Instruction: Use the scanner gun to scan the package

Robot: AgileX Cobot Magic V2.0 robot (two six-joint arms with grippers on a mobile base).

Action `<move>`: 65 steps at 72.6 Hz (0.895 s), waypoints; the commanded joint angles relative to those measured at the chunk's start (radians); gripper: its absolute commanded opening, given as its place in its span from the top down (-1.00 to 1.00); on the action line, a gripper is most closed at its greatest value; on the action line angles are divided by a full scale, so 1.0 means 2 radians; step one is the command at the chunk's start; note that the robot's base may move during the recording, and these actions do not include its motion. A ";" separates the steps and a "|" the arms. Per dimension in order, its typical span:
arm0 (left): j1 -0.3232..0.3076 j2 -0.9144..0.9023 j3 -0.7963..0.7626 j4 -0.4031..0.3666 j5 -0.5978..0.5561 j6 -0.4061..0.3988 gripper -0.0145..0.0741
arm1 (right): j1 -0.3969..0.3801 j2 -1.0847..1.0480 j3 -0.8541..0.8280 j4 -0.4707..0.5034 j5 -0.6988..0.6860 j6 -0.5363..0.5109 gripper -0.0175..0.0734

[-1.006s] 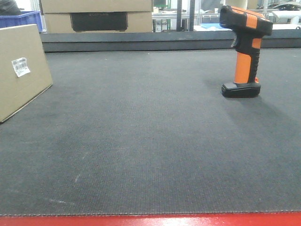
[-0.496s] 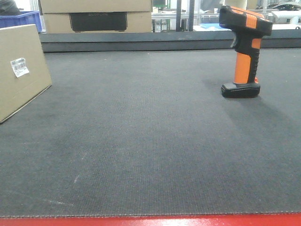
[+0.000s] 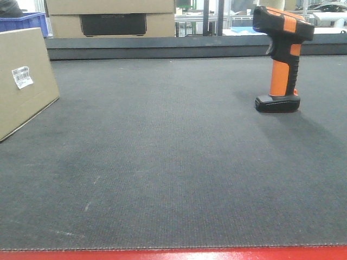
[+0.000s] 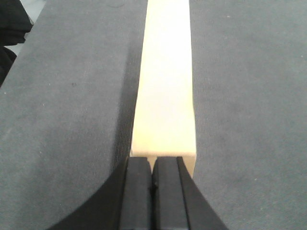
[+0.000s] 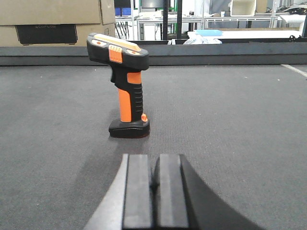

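Cardboard made up the package (image 3: 24,86), which stood on a narrow side at the far left of the dark mat (image 3: 162,162). Its white barcode label (image 3: 23,77) was turned inward toward the open middle, which I judged the sensible facing for a beam coming from that side. Well apart from it, at the right rear of the mat, the scanner gun (image 3: 282,59) stood upright on its flat black base. Its orange grip rose clear of the surface and its head seemed to point leftward, toward the package's side. That pose probably served the pickup, since a vertical grip offers two free flanks for a pinch from the side.

In the left wrist view, the left gripper (image 4: 152,165) had its fingers pressed together with nothing between them. It sat just at the near end of the package's pale top edge (image 4: 165,81) (whether it touched the cardboard, I could not tell).

The right gripper (image 5: 154,163) was likewise closed and empty, low over the mat and lined up with the scanner gun (image 5: 125,91) ahead of it, with a clear stretch of mat between them. By my reading the grasp had not begun: those fingers would need to part before they could straddle the grip.
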 commanded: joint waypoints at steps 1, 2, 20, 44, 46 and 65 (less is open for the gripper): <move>-0.001 0.029 -0.056 -0.002 0.060 0.000 0.92 | -0.003 -0.001 0.000 0.001 -0.008 -0.001 0.98; -0.001 0.040 -0.070 -0.002 0.077 0.000 0.92 | -0.003 -0.001 0.000 0.001 -0.008 -0.001 0.98; -0.001 0.176 -0.236 -0.020 0.210 0.000 0.92 | -0.003 -0.001 0.000 0.001 -0.008 -0.001 0.98; -0.001 0.277 -0.310 -0.111 0.233 0.040 0.92 | -0.003 -0.001 0.000 0.001 -0.008 -0.001 0.98; -0.001 0.279 -0.310 -0.108 0.229 0.040 0.92 | -0.003 -0.001 0.000 0.001 -0.008 -0.001 0.98; -0.001 0.280 -0.310 -0.085 0.212 0.040 0.92 | -0.003 -0.001 0.000 0.001 -0.008 -0.001 0.98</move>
